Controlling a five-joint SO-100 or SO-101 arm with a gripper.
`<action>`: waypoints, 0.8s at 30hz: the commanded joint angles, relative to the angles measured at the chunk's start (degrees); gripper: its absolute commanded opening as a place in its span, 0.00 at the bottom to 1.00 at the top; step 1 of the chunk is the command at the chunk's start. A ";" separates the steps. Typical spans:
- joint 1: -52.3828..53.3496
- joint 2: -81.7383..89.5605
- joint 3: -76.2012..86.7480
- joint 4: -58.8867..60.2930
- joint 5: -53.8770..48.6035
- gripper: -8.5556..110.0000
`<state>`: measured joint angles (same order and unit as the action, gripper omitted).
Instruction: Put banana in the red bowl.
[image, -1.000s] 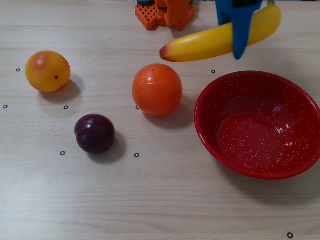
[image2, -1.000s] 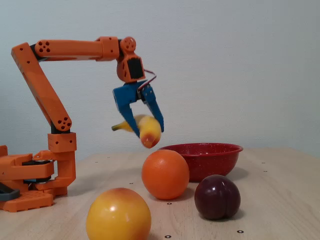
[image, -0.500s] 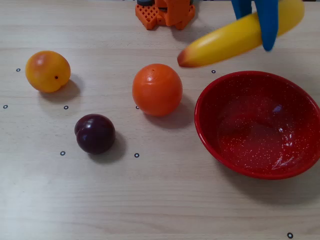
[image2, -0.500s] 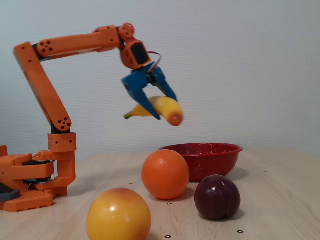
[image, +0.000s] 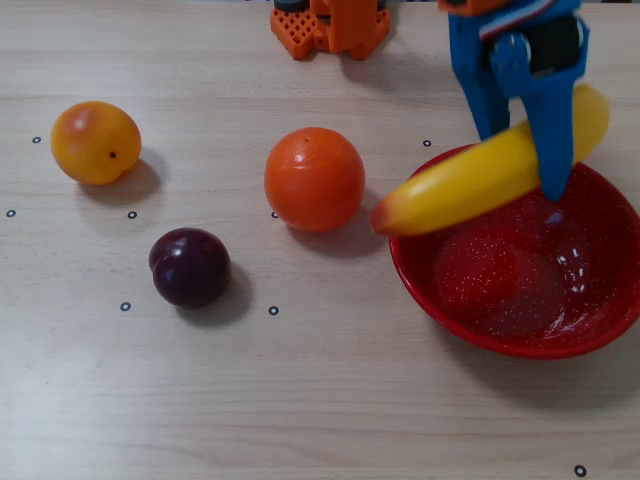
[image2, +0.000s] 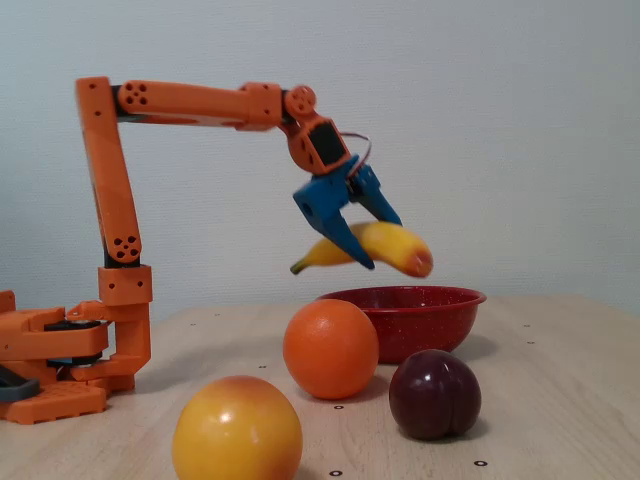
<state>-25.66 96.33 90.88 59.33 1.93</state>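
Since the earlier frames the arm had reached out, carrying the banana (image: 470, 185) from near the table's far edge to above the red bowl (image: 480, 330). From left to right in the overhead view, a yellow-orange fruit (image: 95, 142), a dark plum (image: 190, 267) and an orange ball (image: 314, 179) sat on the table (image: 300, 400). The blue gripper (image: 520, 165) pinched the banana near its middle, one finger on each side. In the fixed view the banana (image2: 395, 245) hung clear above the bowl's rim (image2: 400, 295).
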 joint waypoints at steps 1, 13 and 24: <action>1.05 1.76 -7.82 -3.87 -1.93 0.07; 1.41 -6.86 -12.92 -5.71 -3.34 0.07; 2.11 -9.93 -13.89 -7.38 -5.71 0.07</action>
<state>-24.61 82.88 84.11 54.40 -1.85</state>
